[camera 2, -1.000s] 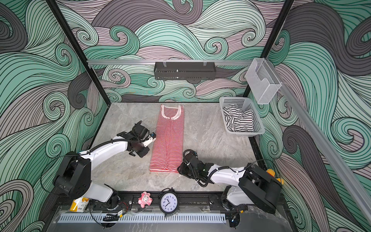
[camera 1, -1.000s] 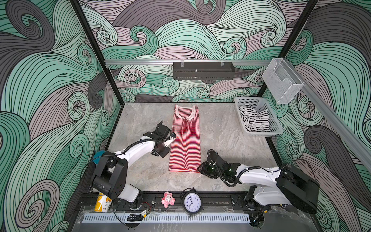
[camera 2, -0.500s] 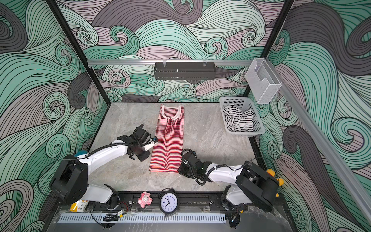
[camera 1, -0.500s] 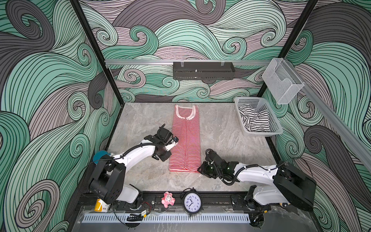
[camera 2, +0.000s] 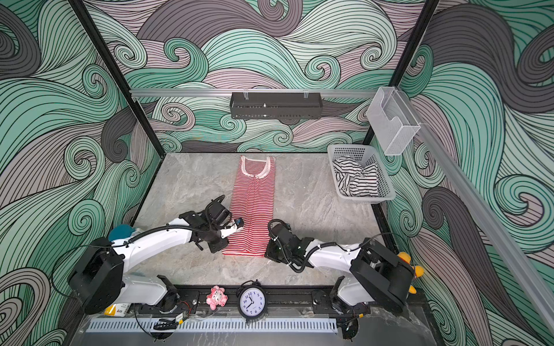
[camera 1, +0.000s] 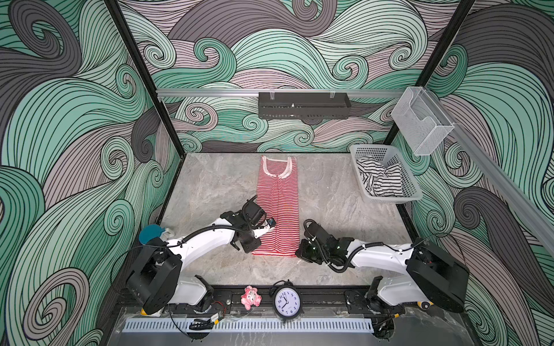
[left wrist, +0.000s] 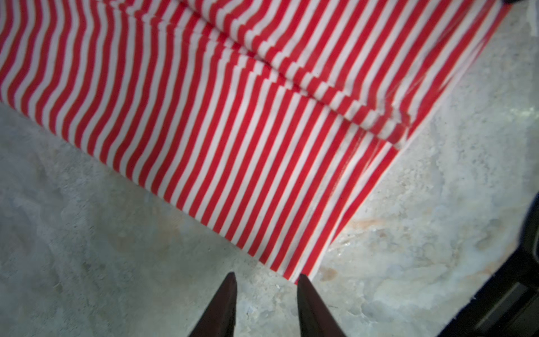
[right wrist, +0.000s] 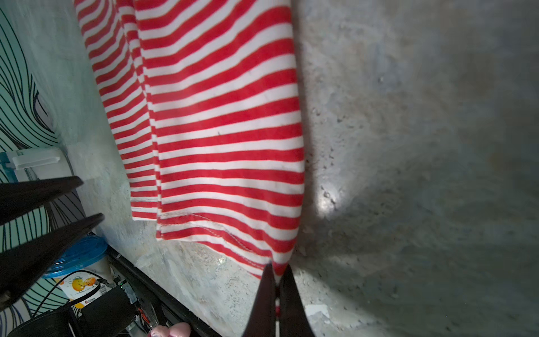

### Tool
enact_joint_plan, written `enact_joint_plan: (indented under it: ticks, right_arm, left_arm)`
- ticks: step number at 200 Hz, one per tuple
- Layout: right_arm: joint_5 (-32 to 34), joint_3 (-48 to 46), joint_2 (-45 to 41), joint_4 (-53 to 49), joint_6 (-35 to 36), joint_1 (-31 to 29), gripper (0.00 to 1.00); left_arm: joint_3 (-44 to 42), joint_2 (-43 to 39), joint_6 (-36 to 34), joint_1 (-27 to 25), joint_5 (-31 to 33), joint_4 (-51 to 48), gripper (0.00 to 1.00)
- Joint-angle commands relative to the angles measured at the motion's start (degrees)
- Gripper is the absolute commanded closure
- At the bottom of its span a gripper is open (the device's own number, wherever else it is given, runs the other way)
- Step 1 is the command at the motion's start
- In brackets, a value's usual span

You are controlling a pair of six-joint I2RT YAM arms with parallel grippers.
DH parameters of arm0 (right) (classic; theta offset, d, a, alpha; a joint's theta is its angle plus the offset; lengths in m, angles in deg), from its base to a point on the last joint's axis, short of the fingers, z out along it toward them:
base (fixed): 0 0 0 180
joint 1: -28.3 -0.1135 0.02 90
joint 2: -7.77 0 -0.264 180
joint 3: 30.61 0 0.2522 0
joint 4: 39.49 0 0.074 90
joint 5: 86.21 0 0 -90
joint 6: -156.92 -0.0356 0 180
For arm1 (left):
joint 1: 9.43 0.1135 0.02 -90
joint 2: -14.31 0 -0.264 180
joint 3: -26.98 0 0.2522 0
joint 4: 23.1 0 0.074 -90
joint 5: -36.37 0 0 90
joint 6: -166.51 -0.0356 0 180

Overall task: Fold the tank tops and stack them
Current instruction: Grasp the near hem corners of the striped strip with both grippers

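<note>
Our right gripper (right wrist: 276, 270) is pressed together on the near right hem corner of the red-and-white striped tank top (right wrist: 221, 131). In the right wrist view the tip of the cloth disappears between the two dark fingers, and the hem rises slightly toward them. Our left gripper (left wrist: 265, 277) has its jaws spread, with only bare table (left wrist: 87, 262) between them. The other hem corner lies just beside one fingertip, perhaps touching it, but it is not caught.

In both top views this tank top (camera 1: 278, 209) lies in the middle of the table as a long narrow strip. Its sides are turned in along its length, the white-trimmed neckline is at the far end, and the hem is nearest our bases. The black-and-white striped tank top (camera 1: 379, 179) sits crumpled in the white perforated basket (camera 1: 389, 200) at the far right corner, well apart from both arms.

We judge that the lengthwise folds are done and that the cross fold, hem toward neckline, is the step in hand, with only one corner secured. The next move calls for the left jaws to slide onto their corner and close. Both arms should then lift together and carry the hem evenly toward the far end, keeping it low so the turned-in sides do not fall open. The second top is not yet folded or stacked.
</note>
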Motion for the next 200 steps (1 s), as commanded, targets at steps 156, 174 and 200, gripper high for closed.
enact_joint_plan:
  ticks: [156, 174, 200]
  right_arm:
    - [-1.5, 1.2, -4.6, -4.4, 3.0, 4.7, 1.0]
    - [-1.6, 1.0, -5.1, -4.3, 3.1, 5.3, 1.0]
    - [-1.8, 1.0, -5.9, -4.7, 3.6, 5.9, 1.0]
  left_arm:
    - [-0.2, 11.5, -3.0, -7.6, 3.8, 2.2, 0.67]
    - [-0.1, 12.6, -3.8, -8.0, 3.7, 1.4, 0.81]
    - [-0.1, 12.8, -4.4, -8.2, 3.4, 1.2, 0.93]
